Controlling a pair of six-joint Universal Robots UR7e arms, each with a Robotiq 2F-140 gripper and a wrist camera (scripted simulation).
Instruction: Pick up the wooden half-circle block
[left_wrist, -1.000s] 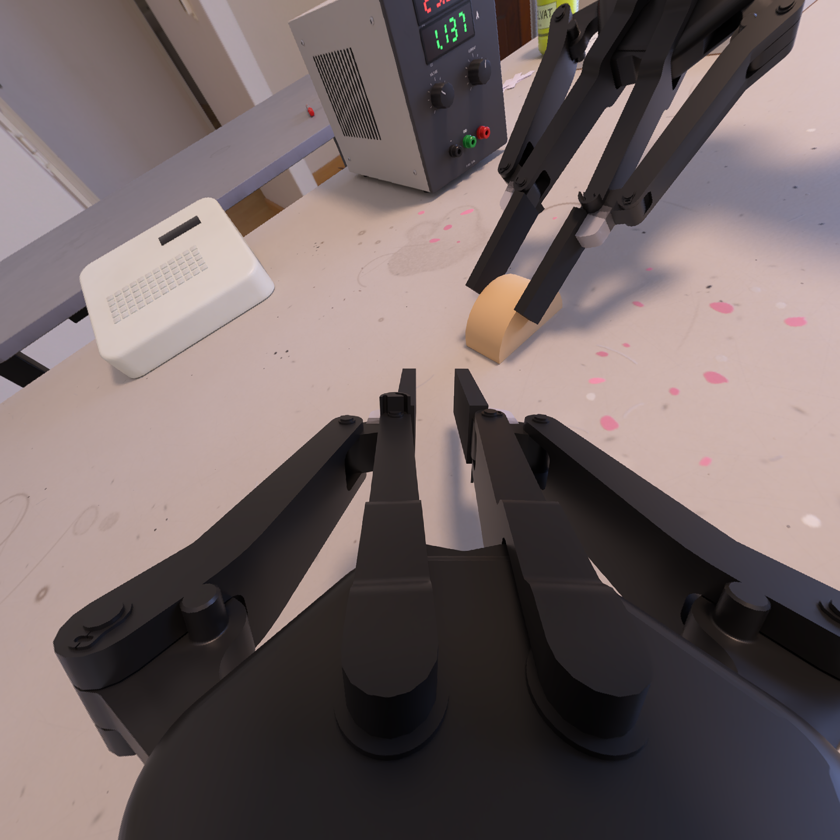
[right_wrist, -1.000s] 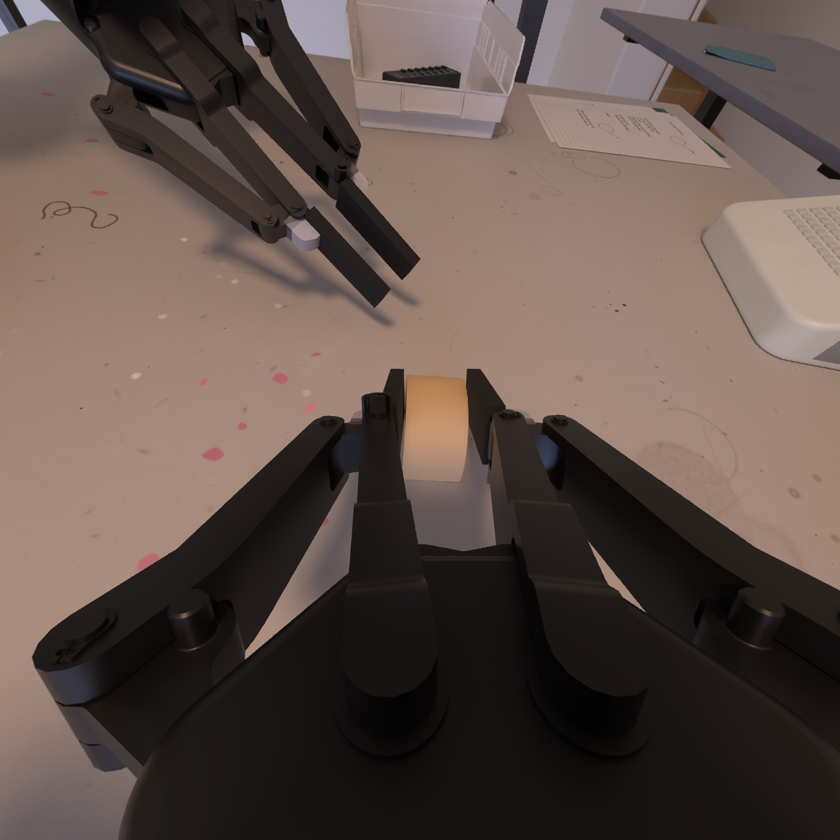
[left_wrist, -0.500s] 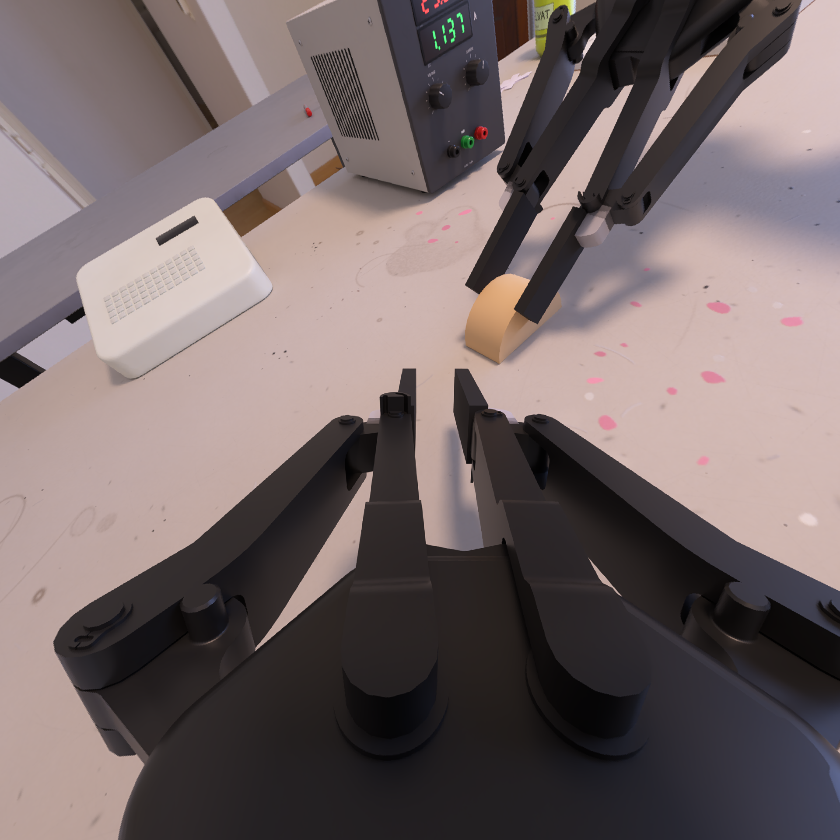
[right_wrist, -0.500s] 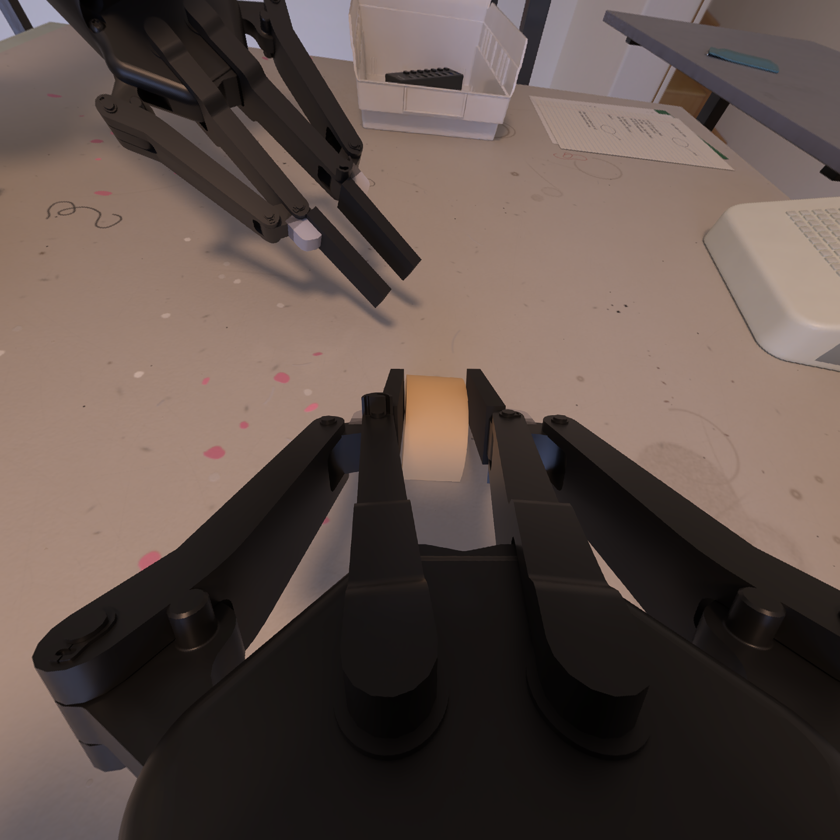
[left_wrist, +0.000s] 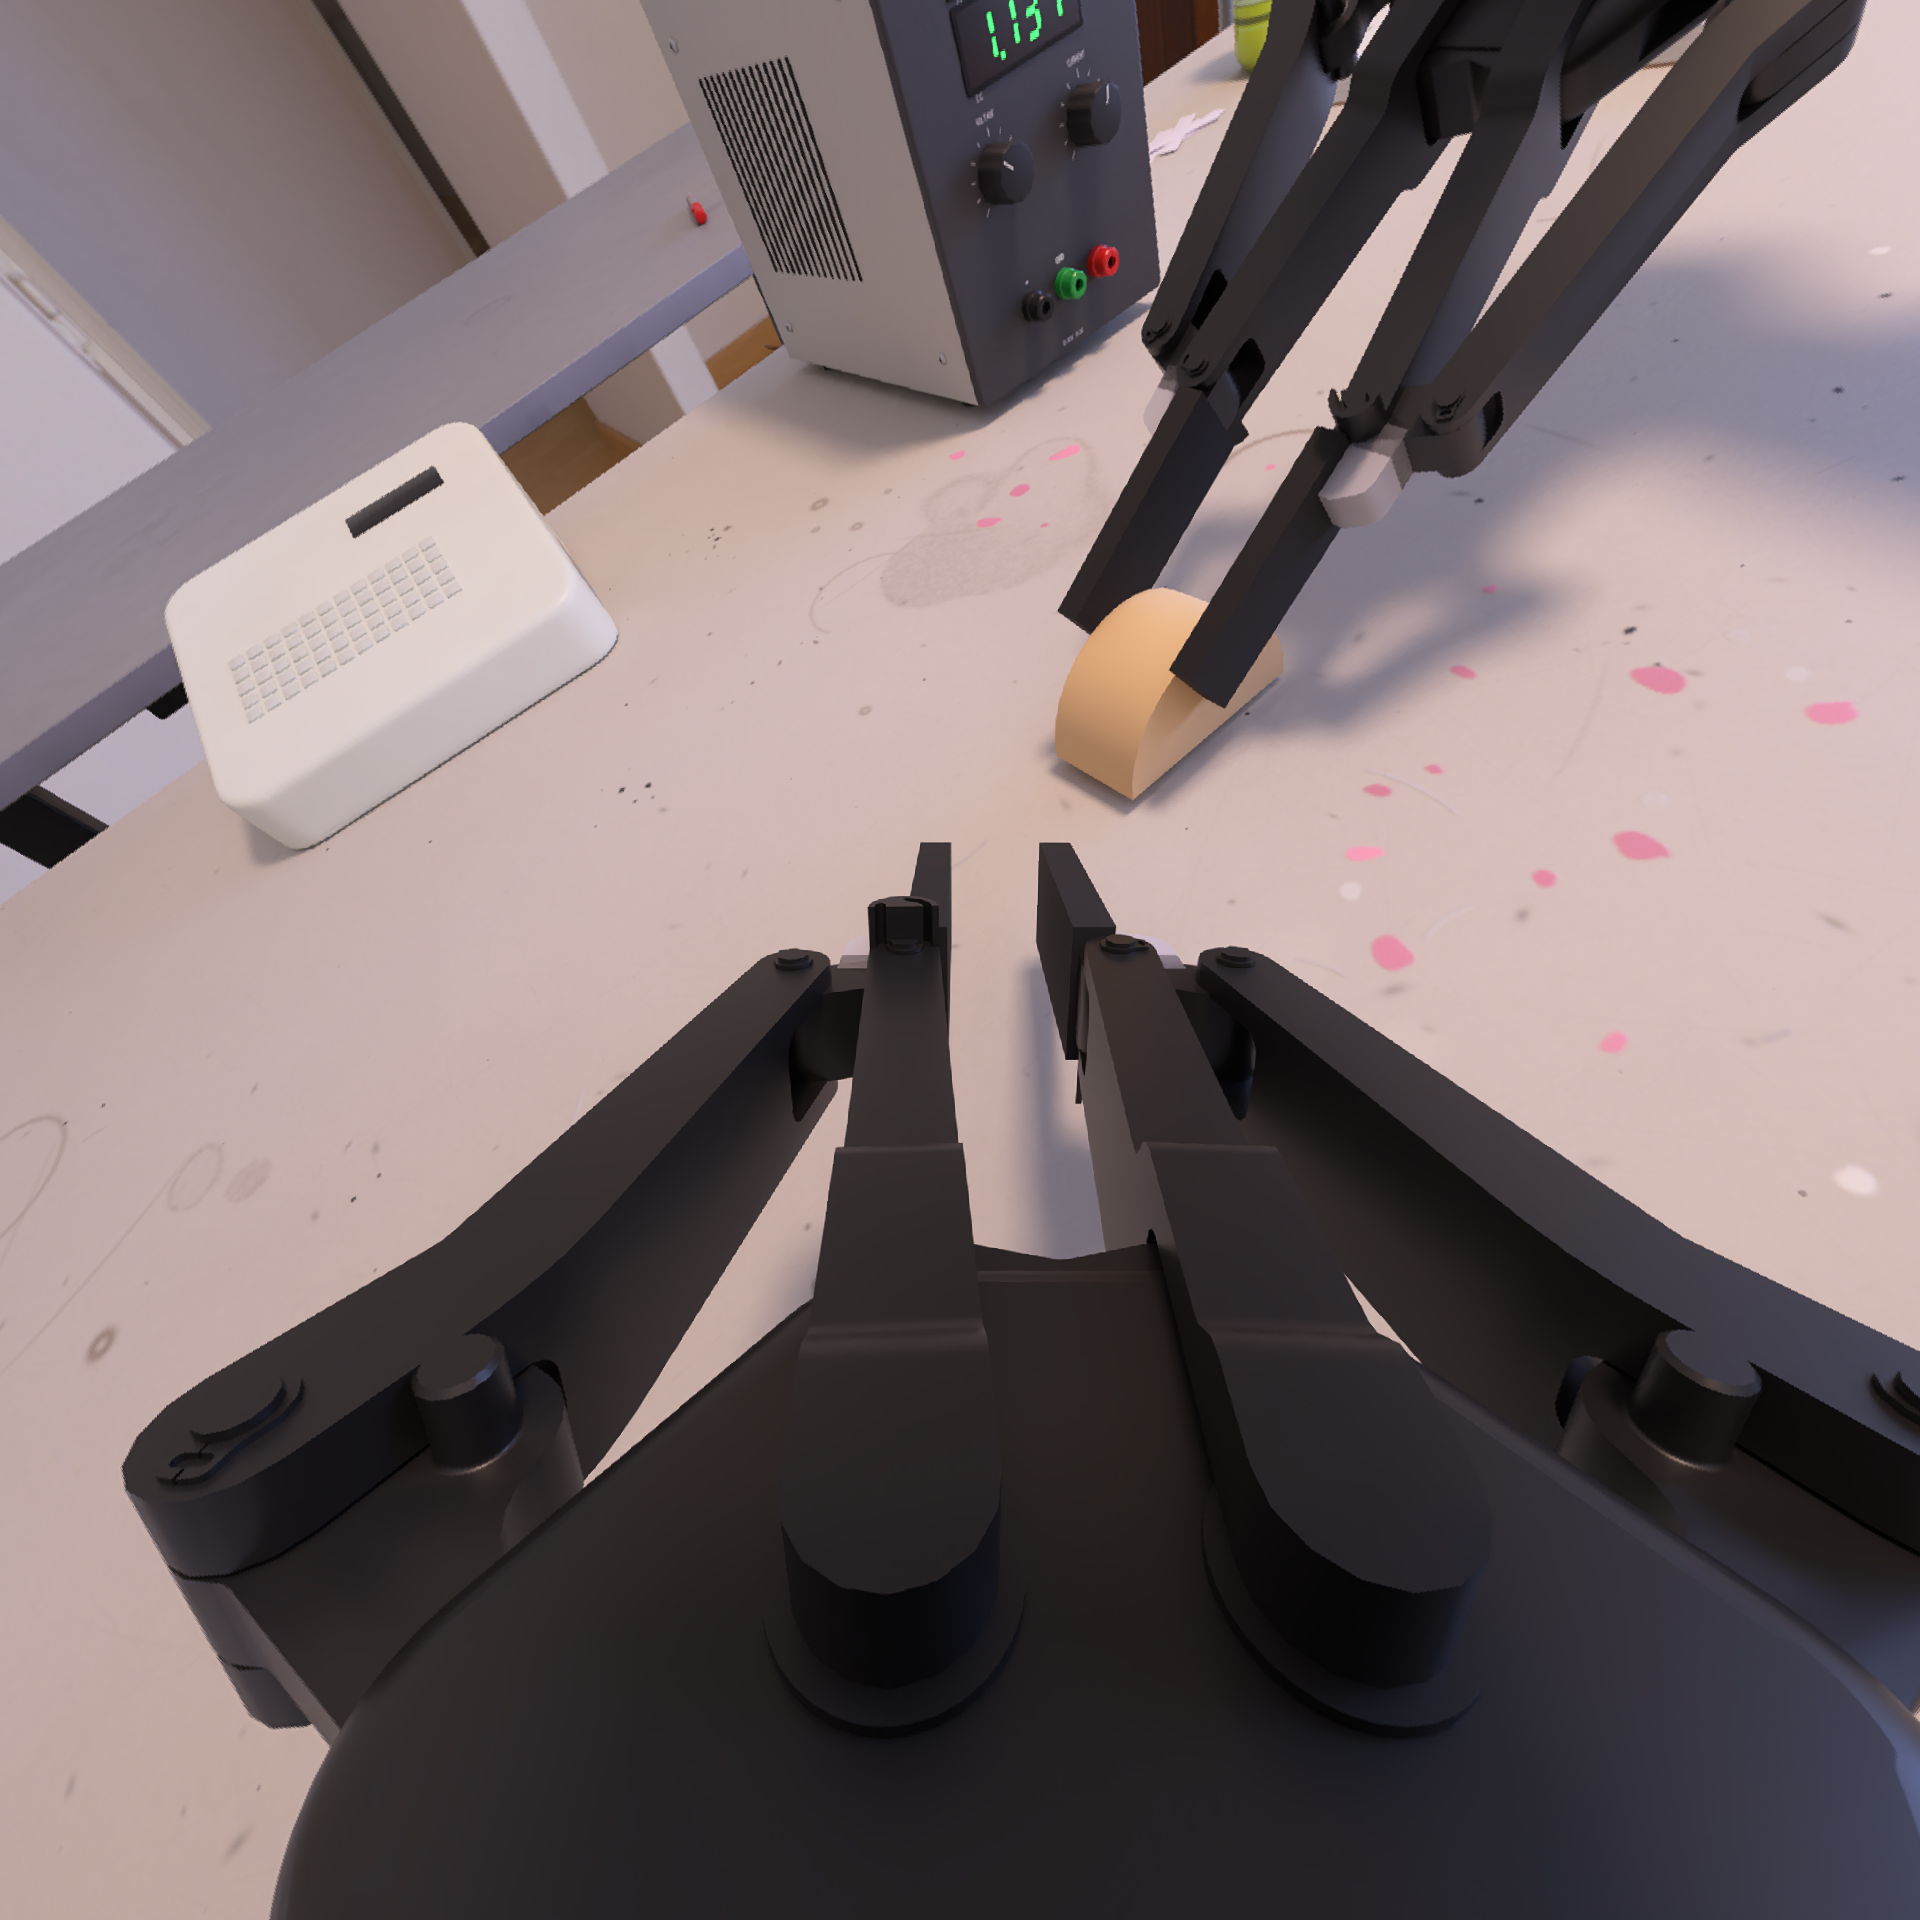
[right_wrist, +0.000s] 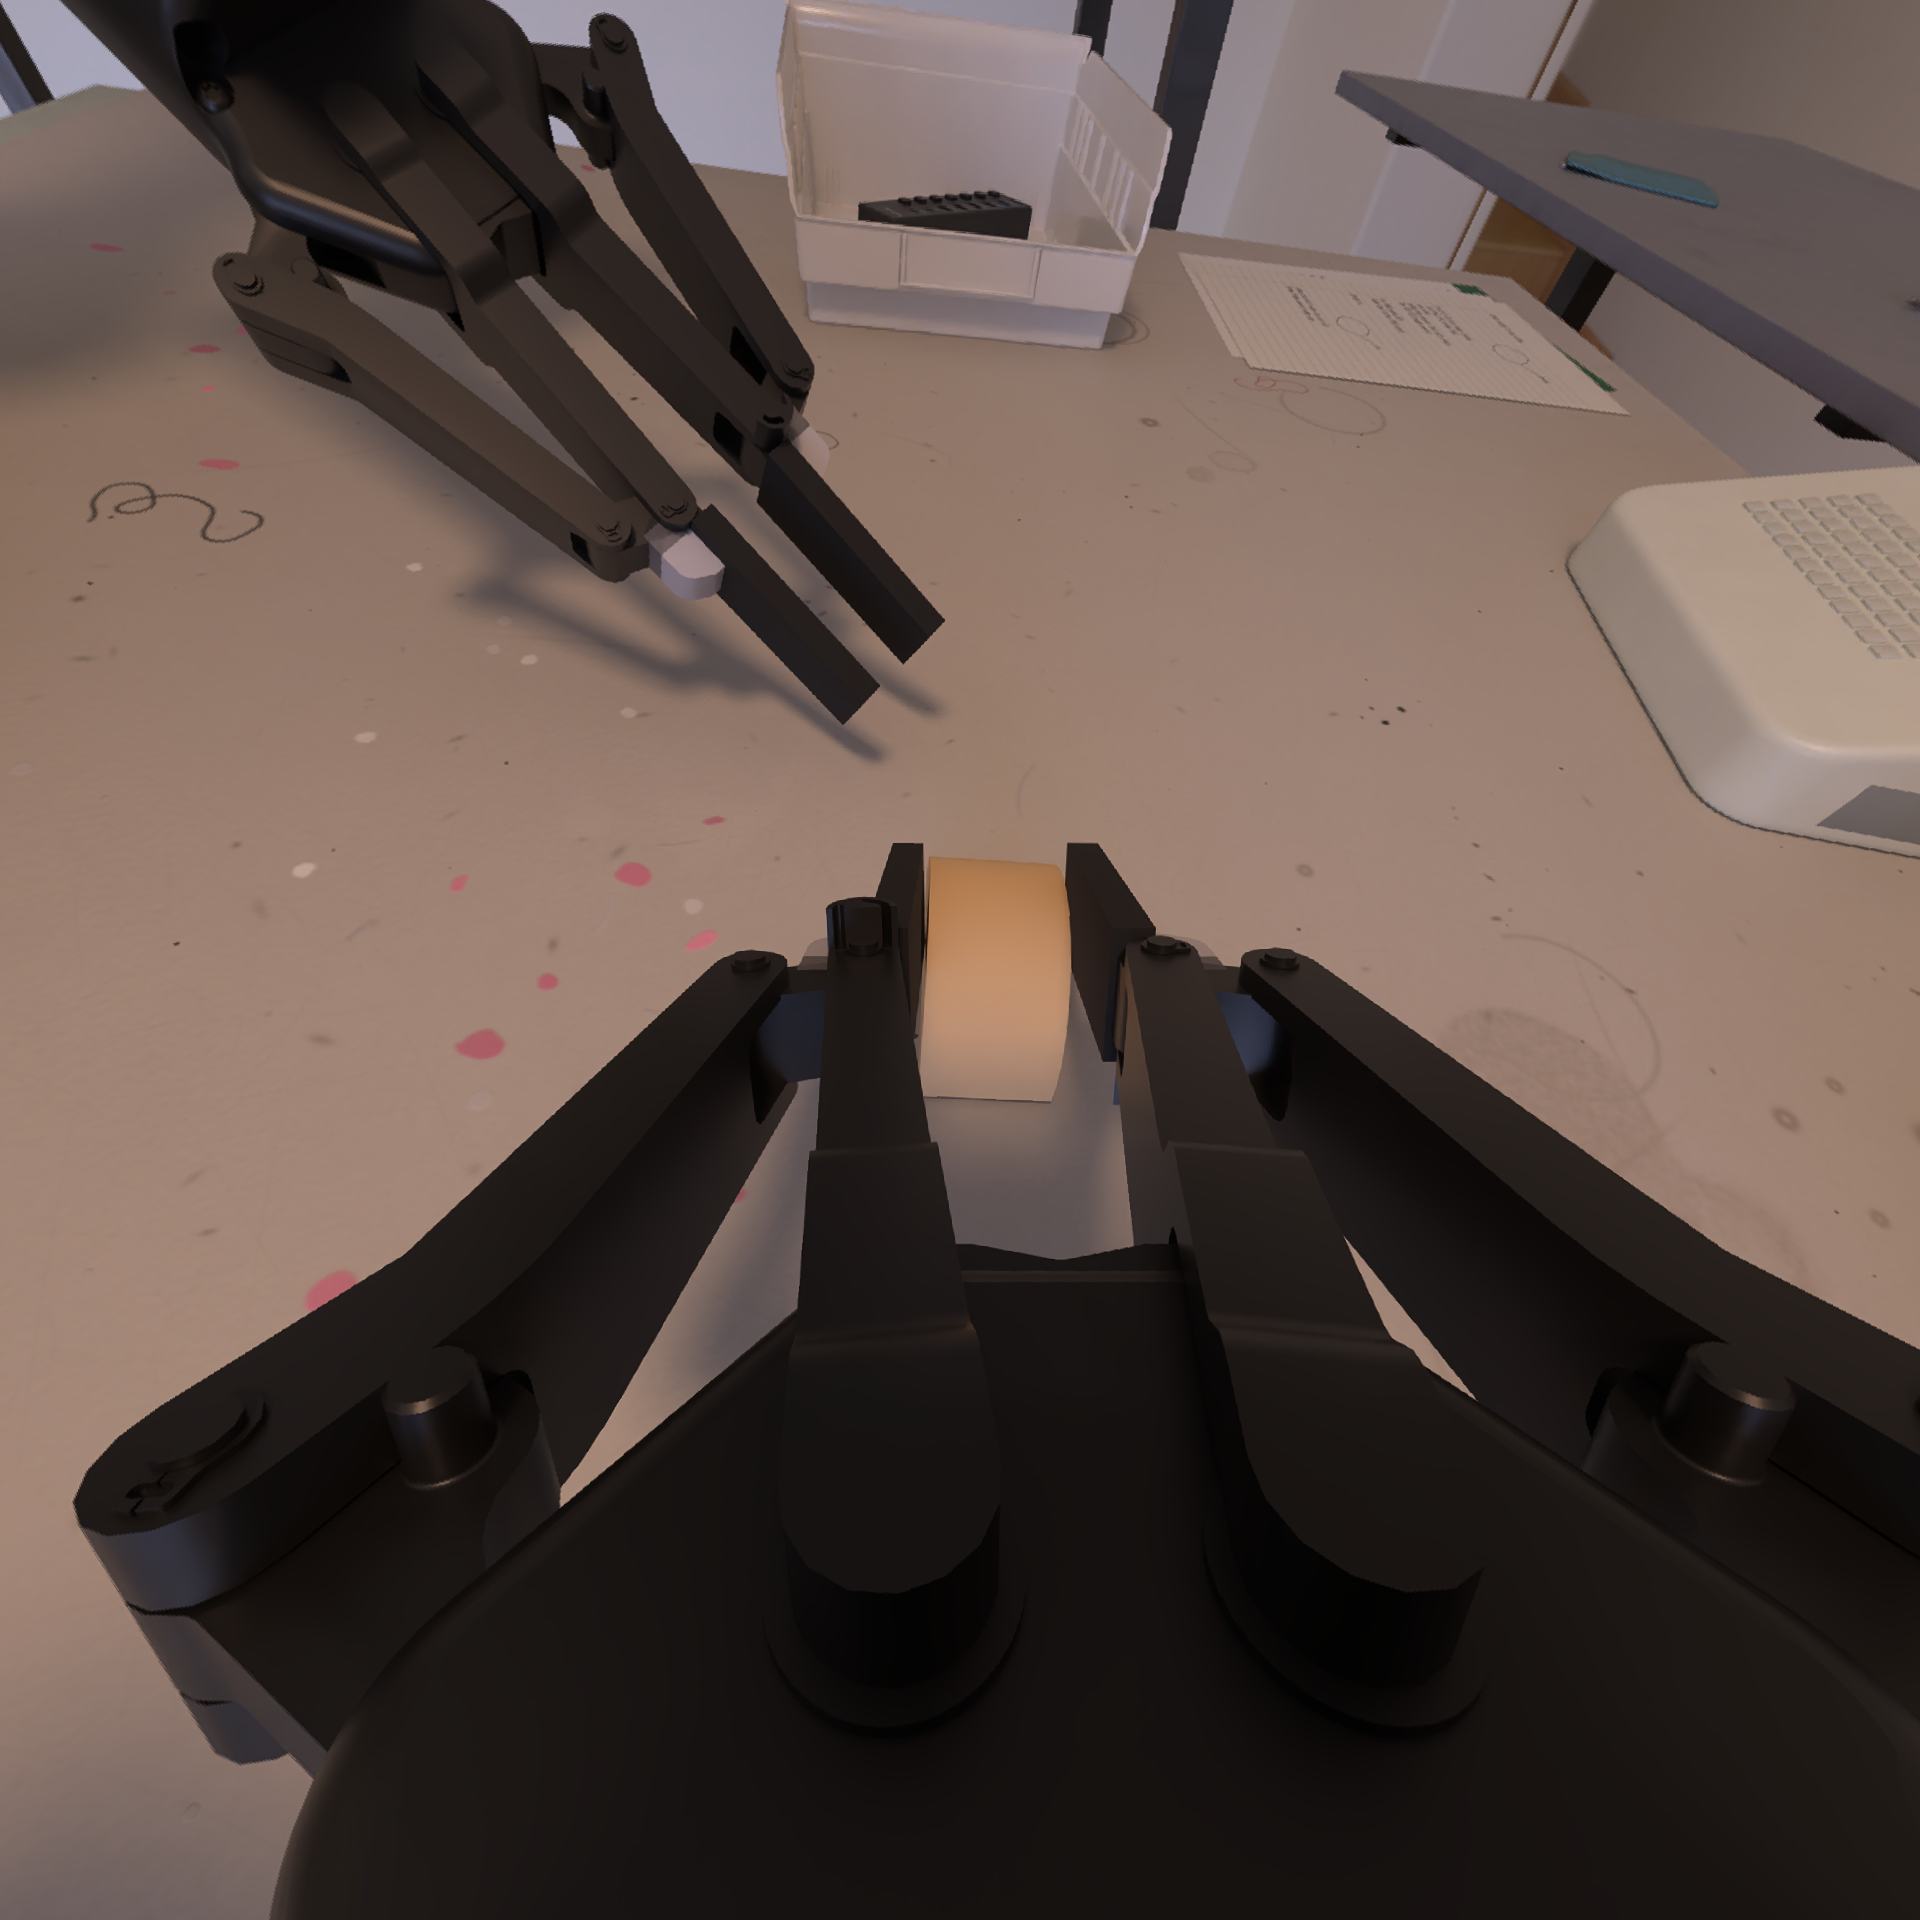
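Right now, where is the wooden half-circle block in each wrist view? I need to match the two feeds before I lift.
Left wrist view: wooden half-circle block right of centre, upper half, flat side on the table, right gripper astride it.
Right wrist view: block at centre, between that gripper's fingers.
Shared landmark: the white keypad box, left in one, right in the other.

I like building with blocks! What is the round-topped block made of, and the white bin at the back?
The half-circle block looks like pale, smooth wood: warm tan, matte, no shine, though no grain shows. The right gripper has it between its fingers. The white bin looks like thin moulded plastic: its walls are slightly see-through and ribbed.
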